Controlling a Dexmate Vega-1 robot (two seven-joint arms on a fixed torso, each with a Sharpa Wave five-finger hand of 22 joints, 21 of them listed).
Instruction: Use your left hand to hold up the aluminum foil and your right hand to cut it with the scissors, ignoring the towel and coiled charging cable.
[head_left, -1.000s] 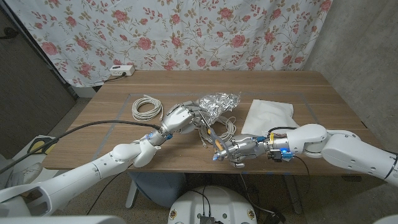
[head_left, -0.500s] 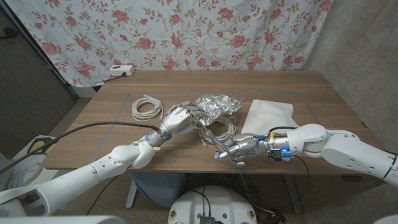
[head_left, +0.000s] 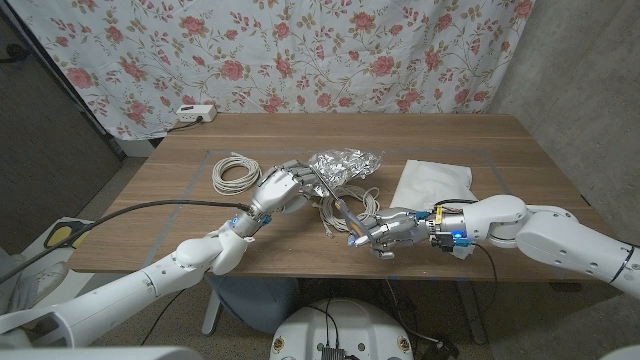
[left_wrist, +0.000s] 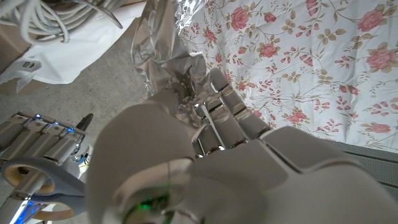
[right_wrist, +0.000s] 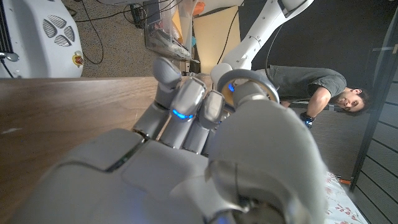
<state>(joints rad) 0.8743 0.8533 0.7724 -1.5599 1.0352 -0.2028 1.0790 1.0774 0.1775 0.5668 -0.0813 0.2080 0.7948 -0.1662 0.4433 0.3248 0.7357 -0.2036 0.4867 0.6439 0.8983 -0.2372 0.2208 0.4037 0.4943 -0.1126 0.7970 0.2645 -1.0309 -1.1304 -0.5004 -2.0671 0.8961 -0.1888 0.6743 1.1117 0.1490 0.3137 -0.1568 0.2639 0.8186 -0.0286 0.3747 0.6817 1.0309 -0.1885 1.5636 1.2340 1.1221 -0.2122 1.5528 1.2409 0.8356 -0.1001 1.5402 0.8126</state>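
The left hand (head_left: 281, 188) holds the edge of the shiny aluminum foil (head_left: 347, 163) in its fingers, near the middle of the wooden table (head_left: 450, 135). The right hand (head_left: 392, 231) is closed around the scissors (head_left: 345, 215), and the blades point up at the foil. A white towel (head_left: 432, 187) lies beside the foil. A coiled charging cable (head_left: 236, 173) lies behind the left hand.
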